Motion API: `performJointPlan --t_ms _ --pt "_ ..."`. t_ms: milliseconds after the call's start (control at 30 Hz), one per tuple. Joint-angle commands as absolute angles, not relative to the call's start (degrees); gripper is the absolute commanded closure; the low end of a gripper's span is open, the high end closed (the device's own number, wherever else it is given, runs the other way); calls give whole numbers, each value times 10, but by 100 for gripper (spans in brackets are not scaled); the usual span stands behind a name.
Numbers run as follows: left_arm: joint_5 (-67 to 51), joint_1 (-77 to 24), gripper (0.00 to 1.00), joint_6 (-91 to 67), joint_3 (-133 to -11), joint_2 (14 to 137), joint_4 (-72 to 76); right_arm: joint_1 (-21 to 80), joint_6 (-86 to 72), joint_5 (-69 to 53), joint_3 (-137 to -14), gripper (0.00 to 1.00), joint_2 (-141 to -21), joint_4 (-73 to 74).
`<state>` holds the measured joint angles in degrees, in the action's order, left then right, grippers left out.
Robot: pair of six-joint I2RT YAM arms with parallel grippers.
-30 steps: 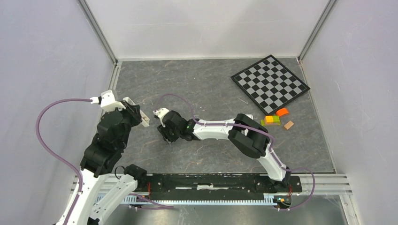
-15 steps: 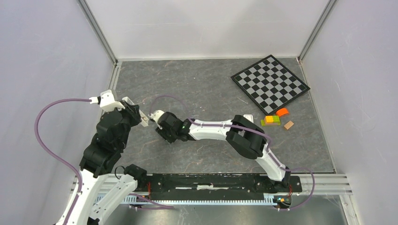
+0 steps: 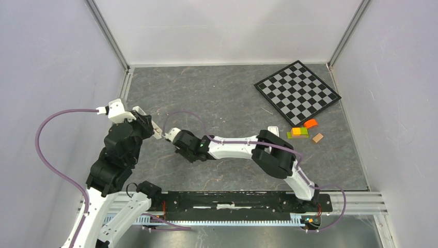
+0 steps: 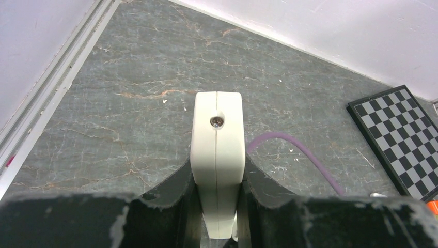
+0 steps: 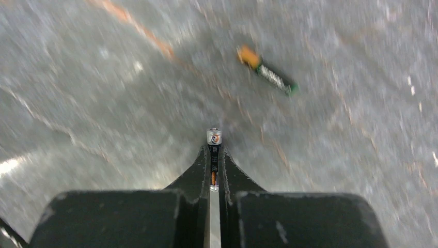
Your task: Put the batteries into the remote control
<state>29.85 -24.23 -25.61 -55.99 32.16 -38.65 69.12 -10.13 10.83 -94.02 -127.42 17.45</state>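
Observation:
In the left wrist view my left gripper (image 4: 217,168) is shut on the white remote control (image 4: 217,139), which stands on edge between the fingers with its end pointing away. From above, that gripper (image 3: 149,126) sits at the table's left. My right gripper (image 5: 214,150) is shut on one of the batteries (image 5: 214,137), a thin dark cylinder with its silver tip sticking out past the fingertips. A second battery (image 5: 267,72) with an orange end lies loose on the table beyond it. In the top view the right gripper (image 3: 182,149) hangs just right of the left one.
A chessboard (image 3: 297,92) lies at the back right, with coloured blocks (image 3: 300,132) and a tan piece (image 3: 317,137) in front of it. The right arm's purple cable (image 4: 294,147) loops over the table beside the remote. White walls close in the left, right and far sides.
My right gripper has shut on a battery and has moved only a little. The left arm with the remote has hardly moved.

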Motion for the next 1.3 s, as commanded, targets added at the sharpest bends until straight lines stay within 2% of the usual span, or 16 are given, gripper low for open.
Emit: performJointPlan --t_ms 0,233,433,500,633,867,1000,1167,1267 --pt "289 -242 98 -240 -580 318 -369 687 -95 113 -855 99 -1190 218" --pt "217 -242 98 -238 -572 331 -344 665 -151 117 -707 99 -1077 207" --pt "147 -242 98 -245 -561 351 -318 649 -187 139 -639 97 -1026 237" --pt "139 -242 98 -248 -557 355 -314 648 -188 139 -629 92 -1020 240" --pt "131 -242 98 -252 -556 362 -312 647 -177 133 -639 76 -1029 250" --pt "116 -242 98 -250 -554 366 -313 643 -162 119 -670 68 -1061 279" --pt "110 -242 98 -249 -552 368 -314 642 -157 101 -670 71 -1067 280" --pt "91 -242 98 -249 -552 376 -312 635 -166 91 -660 87 -1064 266" --pt "66 -242 98 -248 -549 386 -311 630 -173 99 -639 89 -1037 232"
